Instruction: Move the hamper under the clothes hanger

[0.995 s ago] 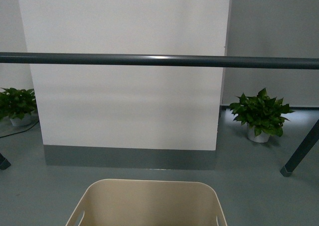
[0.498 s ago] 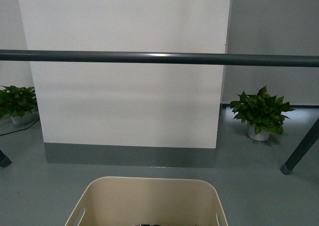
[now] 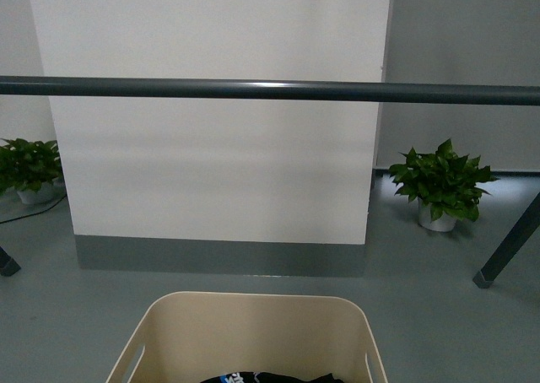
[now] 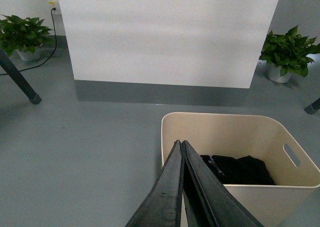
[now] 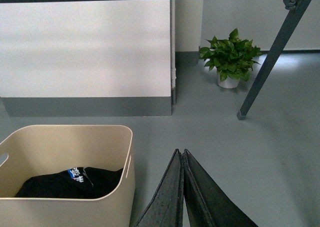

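Cream plastic rectangular hamper with rounded corners [image 3: 253, 337] sits on the grey floor [image 3: 422, 315], low and centred in the front view, its near part cut off by the frame edge. Slot handles show on both short walls. Inside, at the bottom, lies a crumpled black garment [image 4: 237, 168] with a small blue-and-white print visible in the right wrist view. Beyond the hamper, the dark grey round metal bar of the clothes hanger [image 3: 270, 89] runs level across the whole front view, high above the floor; one angled dark leg with a foot [image 3: 504, 252] stands at the right side, another leg end just shows at the left edge. From these views it cannot be told whether the hamper is beneath the bar or short of it. The left tool [image 4: 182, 146] hangs over the hamper's left rim, its two dark fingers pressed together with nothing between them. The right tool [image 5: 181, 154] hangs beside the hamper's right wall, over bare floor, fingers likewise pressed together and holding nothing. Behind the bar stands a white panel with a grey base strip [image 3: 215, 130]. Two leafy green plants in white pots flank it: one at right [image 3: 440, 185], one at far left [image 3: 29, 170].
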Robot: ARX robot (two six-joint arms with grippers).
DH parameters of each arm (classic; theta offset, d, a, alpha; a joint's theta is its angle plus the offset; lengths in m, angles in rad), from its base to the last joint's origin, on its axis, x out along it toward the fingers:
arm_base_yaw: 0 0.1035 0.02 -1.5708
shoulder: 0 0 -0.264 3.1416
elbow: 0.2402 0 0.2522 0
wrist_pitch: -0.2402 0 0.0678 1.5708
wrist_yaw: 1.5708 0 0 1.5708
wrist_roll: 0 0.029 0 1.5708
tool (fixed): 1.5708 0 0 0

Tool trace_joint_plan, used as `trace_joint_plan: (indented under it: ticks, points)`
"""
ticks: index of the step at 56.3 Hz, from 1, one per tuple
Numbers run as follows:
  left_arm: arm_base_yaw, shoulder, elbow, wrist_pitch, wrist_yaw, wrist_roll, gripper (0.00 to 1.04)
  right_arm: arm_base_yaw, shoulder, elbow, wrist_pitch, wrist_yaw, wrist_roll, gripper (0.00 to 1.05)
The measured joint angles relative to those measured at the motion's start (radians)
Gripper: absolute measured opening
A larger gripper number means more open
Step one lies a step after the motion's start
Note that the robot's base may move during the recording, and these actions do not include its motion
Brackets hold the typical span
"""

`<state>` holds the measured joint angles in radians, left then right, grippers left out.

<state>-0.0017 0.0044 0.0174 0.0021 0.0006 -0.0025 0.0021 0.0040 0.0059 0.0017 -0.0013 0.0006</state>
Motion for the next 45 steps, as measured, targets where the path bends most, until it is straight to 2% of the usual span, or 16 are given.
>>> trace_joint_plan:
  ticks: [12,16,19,21,30,41,43,45]
  points:
    - [0.0,0.0,0.0,0.0,0.0,-0.001,0.04,0.0,0.0,0.0,0.0,0.0,0.0,0.02]
    - [0.0,0.0,0.0,0.0,0.0,0.0,0.12,0.0,0.0,0.0,0.0,0.0,-0.001,0.04]
    - [0.0,0.0,0.0,0.0,0.0,0.0,0.21,0.0,0.0,0.0,0.0,0.0,-0.001,0.11]
    - [0.0,0.0,0.0,0.0,0.0,0.0,0.26,0.0,0.0,0.0,0.0,0.0,-0.001,0.18]
    - [0.0,0.0,0.0,0.0,0.0,0.0,0.62,0.0,0.0,0.0,0.0,0.0,-0.001,0.54]
    - [0.0,0.0,0.0,0.0,0.0,0.0,0.99,0.0,0.0,0.0,0.0,0.0,-0.001,0.9]
    - [0.0,0.0,0.0,0.0,0.0,0.0,0.98,0.0,0.0,0.0,0.0,0.0,0.0,0.98]
    - [0.0,0.0,0.0,0.0,0.0,0.0,0.98,0.0,0.0,0.0,0.0,0.0,0.0,0.98]
